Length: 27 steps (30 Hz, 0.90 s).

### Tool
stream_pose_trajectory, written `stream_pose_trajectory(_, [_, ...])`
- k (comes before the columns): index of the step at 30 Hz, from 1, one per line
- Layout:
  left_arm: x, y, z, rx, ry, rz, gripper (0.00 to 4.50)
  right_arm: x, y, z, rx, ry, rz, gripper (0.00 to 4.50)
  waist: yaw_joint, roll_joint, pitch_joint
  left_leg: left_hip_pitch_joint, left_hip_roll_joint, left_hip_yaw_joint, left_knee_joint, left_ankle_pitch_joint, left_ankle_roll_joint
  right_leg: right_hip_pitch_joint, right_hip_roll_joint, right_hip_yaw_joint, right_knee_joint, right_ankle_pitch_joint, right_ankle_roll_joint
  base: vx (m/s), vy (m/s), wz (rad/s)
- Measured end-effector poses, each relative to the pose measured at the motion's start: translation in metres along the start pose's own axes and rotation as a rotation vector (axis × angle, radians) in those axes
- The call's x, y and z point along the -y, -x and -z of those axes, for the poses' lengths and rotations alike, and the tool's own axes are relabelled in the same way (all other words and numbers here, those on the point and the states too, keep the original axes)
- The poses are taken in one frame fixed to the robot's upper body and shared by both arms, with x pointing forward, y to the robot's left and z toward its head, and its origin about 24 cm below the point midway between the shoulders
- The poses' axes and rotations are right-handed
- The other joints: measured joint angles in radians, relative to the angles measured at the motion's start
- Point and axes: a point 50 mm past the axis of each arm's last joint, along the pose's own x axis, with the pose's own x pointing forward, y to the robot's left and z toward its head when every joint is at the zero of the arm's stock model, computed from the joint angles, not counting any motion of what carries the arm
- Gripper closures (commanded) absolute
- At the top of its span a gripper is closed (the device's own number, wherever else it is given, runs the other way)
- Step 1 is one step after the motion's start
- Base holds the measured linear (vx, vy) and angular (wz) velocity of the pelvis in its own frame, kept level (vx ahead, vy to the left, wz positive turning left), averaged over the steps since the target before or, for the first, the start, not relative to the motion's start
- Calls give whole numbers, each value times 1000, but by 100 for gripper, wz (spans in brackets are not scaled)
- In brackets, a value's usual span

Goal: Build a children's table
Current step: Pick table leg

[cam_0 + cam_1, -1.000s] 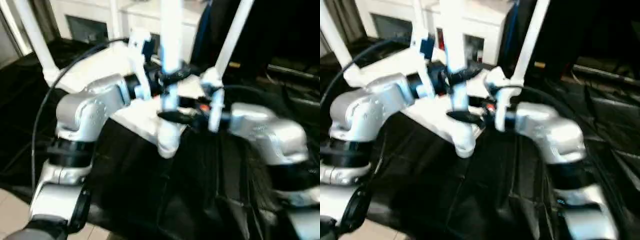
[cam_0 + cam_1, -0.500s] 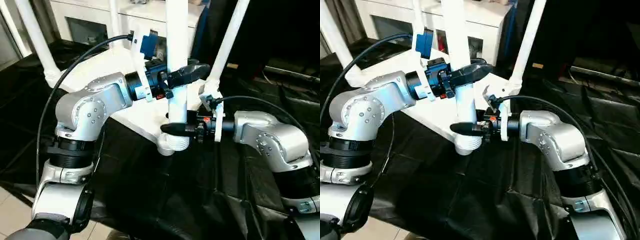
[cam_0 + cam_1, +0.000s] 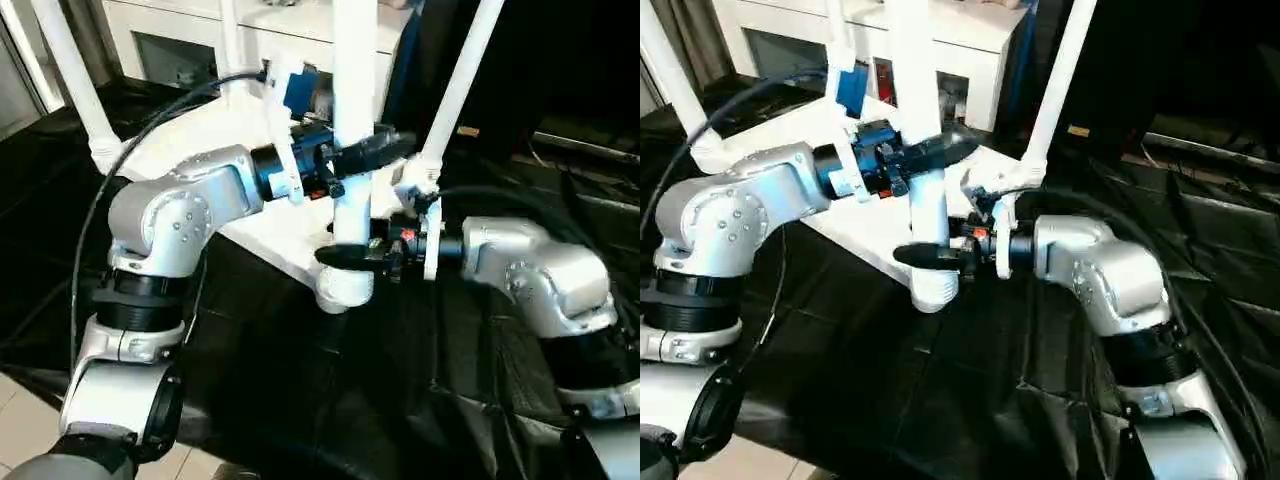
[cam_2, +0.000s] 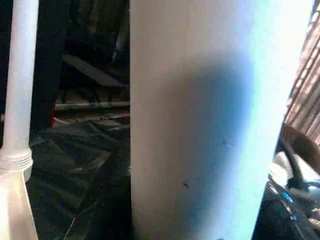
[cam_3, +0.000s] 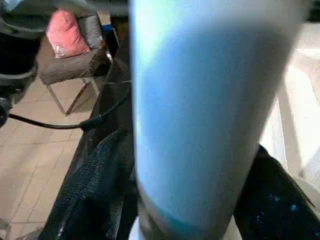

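Two grippers on one leg (image 3: 352, 120): my left gripper (image 3: 372, 152) pinches it high to keep it upright, my right gripper (image 3: 345, 256) clamps low near the flared end, steering it into the tabletop (image 3: 205, 125) corner socket at 6 o'clock, nearest me.

- The tabletop (image 3: 270, 225) lies upside down on the black sheet (image 3: 300, 400).
- One leg (image 3: 352, 120) stands up at its near corner.
- The left gripper (image 3: 375, 152) is higher on that leg; the right gripper (image 3: 345, 256) is lower.
- Three more legs (image 3: 70, 80) stand behind.
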Motion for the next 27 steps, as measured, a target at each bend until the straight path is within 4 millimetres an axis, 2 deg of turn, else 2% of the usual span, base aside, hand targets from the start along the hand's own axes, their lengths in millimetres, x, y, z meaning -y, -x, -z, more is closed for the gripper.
stream_pose_trajectory(23, [2,0,2,-24,11,44,269,-1,3,3,-23,2,-48,139,0,0,0,0,0,0,0,0,0,0,0,0,0,-2,3,0,0,0])
stream_pose_trajectory(27, [3,0,2,-23,12,46,269,-1,3,3,-22,0,-49,177,0,0,0,0,0,0,0,0,0,0,0,0,0,0,1,0,0,0])
